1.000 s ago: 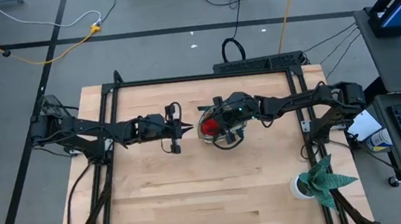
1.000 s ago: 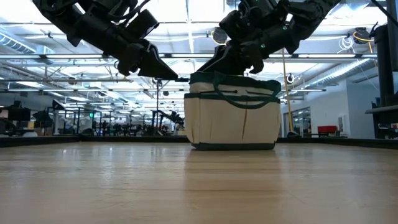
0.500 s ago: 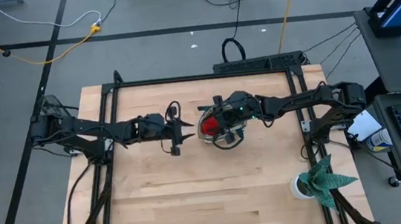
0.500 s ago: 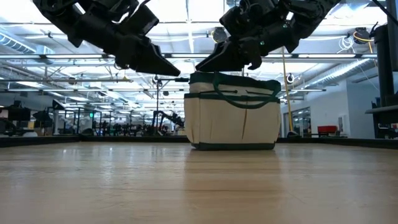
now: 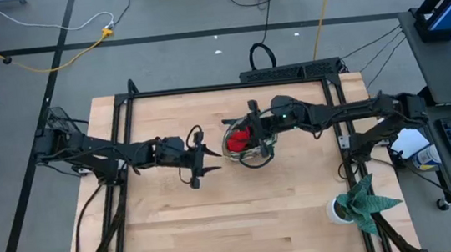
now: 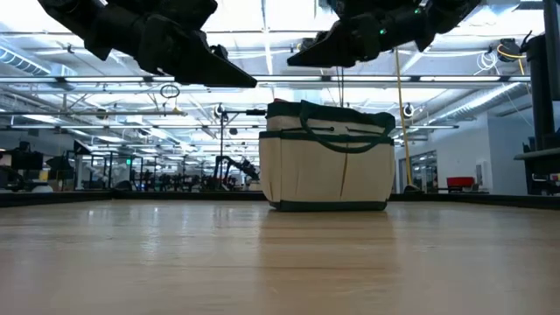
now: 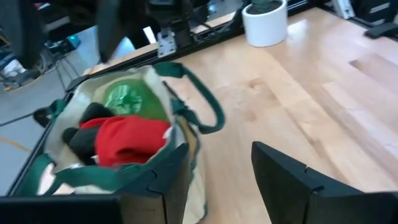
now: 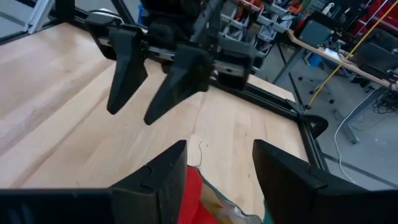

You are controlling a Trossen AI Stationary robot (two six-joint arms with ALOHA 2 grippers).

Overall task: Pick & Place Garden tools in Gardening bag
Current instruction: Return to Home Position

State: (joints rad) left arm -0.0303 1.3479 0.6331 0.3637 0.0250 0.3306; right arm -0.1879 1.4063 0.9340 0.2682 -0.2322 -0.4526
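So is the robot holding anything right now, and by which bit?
No, nothing. The left gripper and the right gripper are both open and empty, up above the table. The red glove lies inside the bag.

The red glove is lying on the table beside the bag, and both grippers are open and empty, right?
Not quite. The red glove is inside the bag, not on the table beside it; the left wrist view shows it. The left gripper and right gripper are indeed open and empty.
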